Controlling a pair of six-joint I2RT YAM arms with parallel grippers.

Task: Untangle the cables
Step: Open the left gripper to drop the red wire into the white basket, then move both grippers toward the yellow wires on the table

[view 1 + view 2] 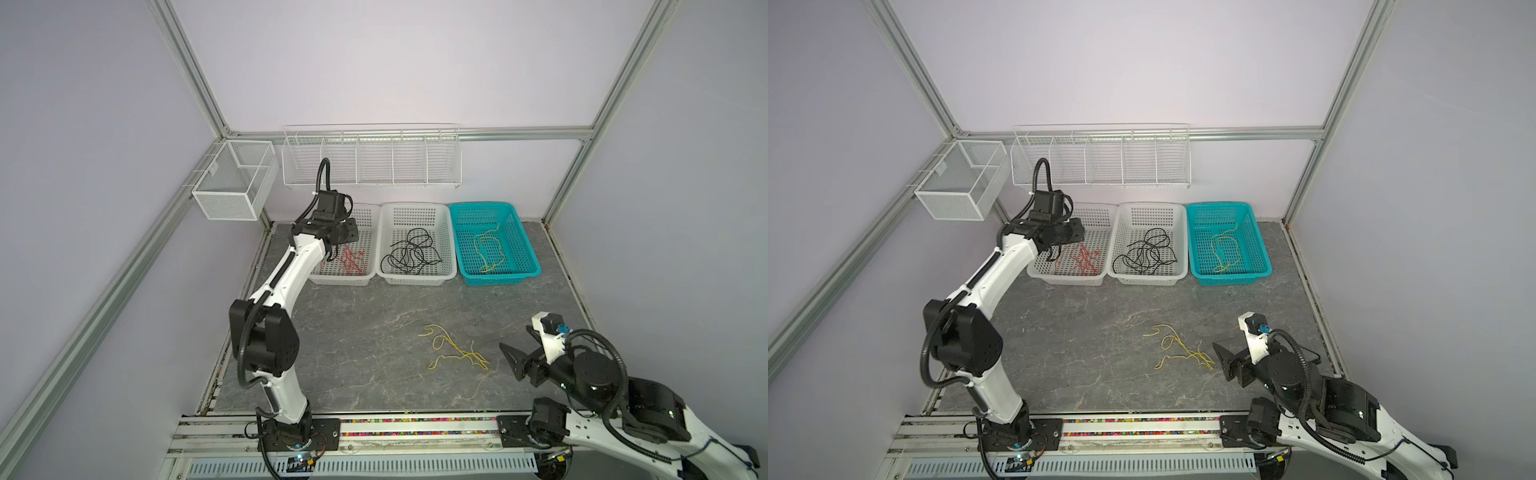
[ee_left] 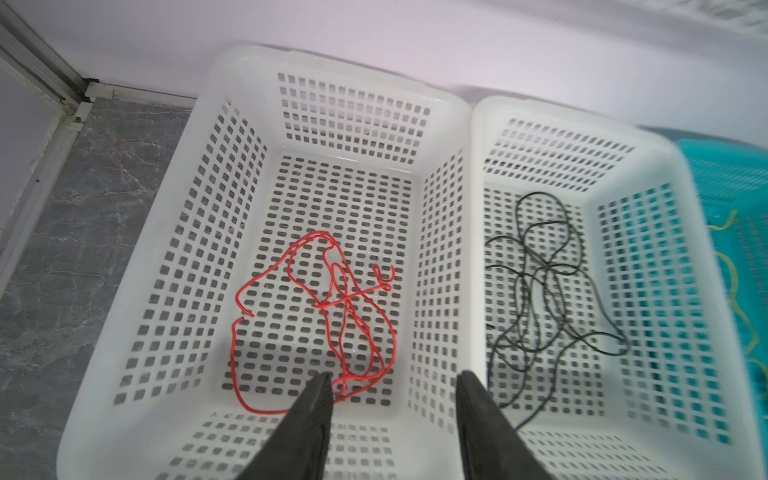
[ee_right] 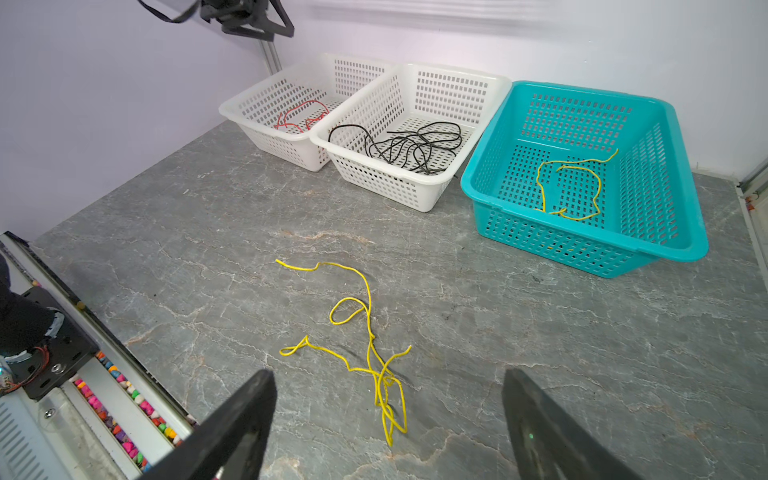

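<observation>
Red first: the thin red wire [image 2: 332,307] lies in loose loops on the floor of the left white perforated plastic basket [image 2: 353,112], crossing itself in the middle. My left gripper [image 2: 395,386] hangs just over the near end of that basket with its jaws partly spread and nothing between them. One strand passes close under a fingertip, but I see no grip on it.

The thin black wires [image 2: 540,291] sit piled in the middle white perforated basket [image 2: 561,137]. A single thin yellow wire [image 3: 599,187] rests in the teal perforated basket [image 3: 561,239] on the right.

So the colours look sorted, bar one lot: a loose snarl of thin yellow wire [image 3: 369,316] lies out on the grey marbled tabletop [image 3: 540,332], well apart from the baskets. I can't tell how many strands are in it, but they cross and knot at the end nearest my right gripper [image 3: 388,374]. That gripper hangs just beside the snarl, jaws wide and empty.

I'd judge the job mostly done. What's left is teasing that yellow snarl apart and carrying it to the teal basket.
</observation>
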